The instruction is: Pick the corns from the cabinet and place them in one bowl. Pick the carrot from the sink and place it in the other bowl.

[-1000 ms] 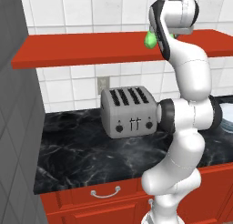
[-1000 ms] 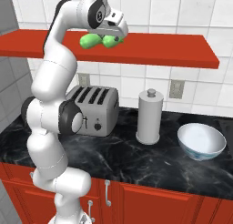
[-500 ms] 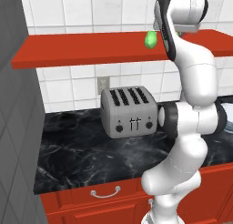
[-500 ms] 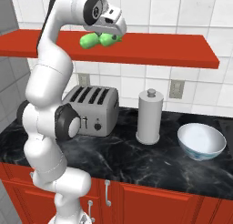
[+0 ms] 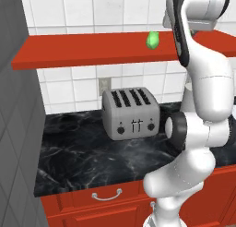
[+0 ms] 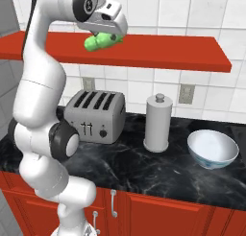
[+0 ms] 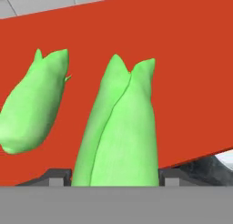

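Nearest are the red drawers [image 5: 106,196] and doors [image 6: 158,218] with silver handles, under the front edge of the black marble worktop [image 6: 144,172]. On the worktop the silver toaster [image 5: 131,113] sits near the back wall, with bare black stone in front of it and to its left. To the right of it stands a tall silver canister [image 6: 158,123], and further right the pale glassy bowl [image 6: 212,149] sits apart from the canister, with bare stone around it. No brand or writing can be read on any of these things.

Higher and further back is the long red shelf [image 5: 92,48] on the white tiled wall. Its front edge is straight, and much of its top is bare to the left. The white arm reaches up so the end effector [image 6: 109,34] is at the shelf edge. In the hand view one green corn [image 7: 120,127] fills the space between the two dark fingertips [image 7: 58,176], one tip on each side of it. The end effector looks closed on this corn, with its fingers partly spread by it. I cannot tell if the corn is lifted or lying on the shelf. The second corn [image 7: 34,104] lies on the red board just beside the first, not touching it in that view.
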